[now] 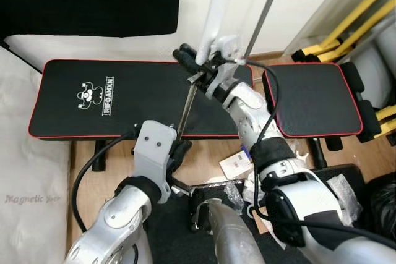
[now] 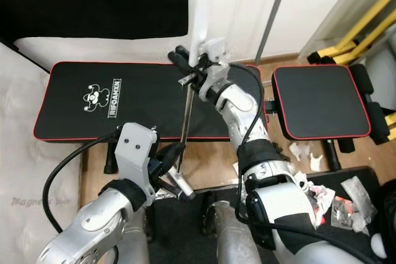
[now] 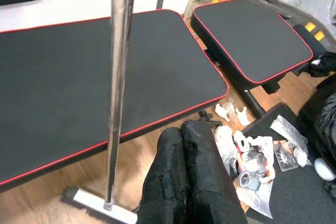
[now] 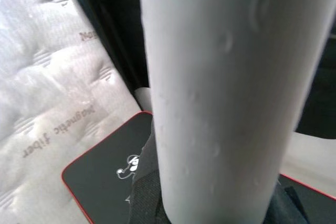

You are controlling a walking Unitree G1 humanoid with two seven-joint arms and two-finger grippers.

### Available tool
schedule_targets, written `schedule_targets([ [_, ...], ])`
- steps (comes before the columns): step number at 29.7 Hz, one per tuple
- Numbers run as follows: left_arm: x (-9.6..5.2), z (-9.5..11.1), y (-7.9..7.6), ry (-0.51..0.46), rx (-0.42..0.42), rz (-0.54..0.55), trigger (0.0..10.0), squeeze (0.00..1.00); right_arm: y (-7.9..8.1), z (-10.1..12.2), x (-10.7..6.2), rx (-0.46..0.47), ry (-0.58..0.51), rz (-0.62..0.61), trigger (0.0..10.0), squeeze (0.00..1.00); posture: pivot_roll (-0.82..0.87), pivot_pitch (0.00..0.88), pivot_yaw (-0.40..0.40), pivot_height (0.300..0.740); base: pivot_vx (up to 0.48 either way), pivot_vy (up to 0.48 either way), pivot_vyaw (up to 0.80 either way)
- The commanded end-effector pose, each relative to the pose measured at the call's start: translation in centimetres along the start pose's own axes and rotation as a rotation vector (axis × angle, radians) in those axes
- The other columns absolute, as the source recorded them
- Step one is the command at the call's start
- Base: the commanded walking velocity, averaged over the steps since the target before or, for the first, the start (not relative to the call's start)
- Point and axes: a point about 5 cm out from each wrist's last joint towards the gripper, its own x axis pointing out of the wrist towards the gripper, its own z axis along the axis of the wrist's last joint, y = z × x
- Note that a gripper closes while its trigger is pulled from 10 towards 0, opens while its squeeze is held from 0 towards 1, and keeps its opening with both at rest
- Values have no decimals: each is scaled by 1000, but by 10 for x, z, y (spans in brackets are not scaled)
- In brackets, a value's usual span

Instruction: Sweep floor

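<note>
The broom stands nearly upright before me, with a thin metal pole point(image 1: 187, 106) and a thick white grip point(image 1: 213, 10) at the top. Its white head point(image 3: 100, 211) rests on the wooden floor in front of the bench. My right gripper point(image 1: 189, 60) is shut on the base of the white grip point(image 4: 220, 93), above the bench. Lower down, my left gripper point(image 2: 170, 159) is shut. Its black fingers point(image 3: 202, 150) are pressed together just beside the pole point(image 3: 118, 77), not around it. Crumpled paper and plastic scraps point(image 3: 247, 150) lie on the floor to the right.
A black weight bench with red trim point(image 1: 111, 100) spans the view, its second pad point(image 1: 312, 97) to the right. A white mattress point(image 1: 25, 171) lies on the left. Yellow frames point(image 1: 365, 4) and a leaning pole point(image 1: 266, 4) stand at the back right. A black mat point(image 2: 346, 183) holds more scraps.
</note>
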Motion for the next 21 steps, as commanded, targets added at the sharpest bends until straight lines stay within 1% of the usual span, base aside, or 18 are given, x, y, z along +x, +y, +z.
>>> schedule_targets([
  [1,-1,-3,-5,-4,-22,-32,10000,0,0,0,-1,-6,-23,10,10000,0,70,340,-191,740,0,0,0],
  [4,-1,-3,-5,-3,-19,-26,10000,0,0,0,-1,-7,-22,12,10000,0,69,341,-192,740,0,0,0],
  [6,-1,-3,-7,-2,6,-37,10000,0,-2,3,2,-14,-20,15,10000,0,67,348,-202,740,0,0,0],
  [11,-2,-2,-8,-4,12,-37,10000,0,-4,4,6,-21,-4,12,10000,0,66,356,-208,740,0,0,0],
  [14,-3,-1,-8,-6,10,-35,10000,0,-3,0,8,-14,26,7,10000,0,62,361,-214,740,0,0,0],
  [17,-3,0,-8,-10,13,-32,10000,0,1,-7,10,-13,59,18,10000,0,53,366,-216,740,0,0,0],
  [21,-3,0,-8,-11,14,-31,10000,0,2,-8,10,-15,63,22,10000,0,53,366,-216,740,0,0,0],
])
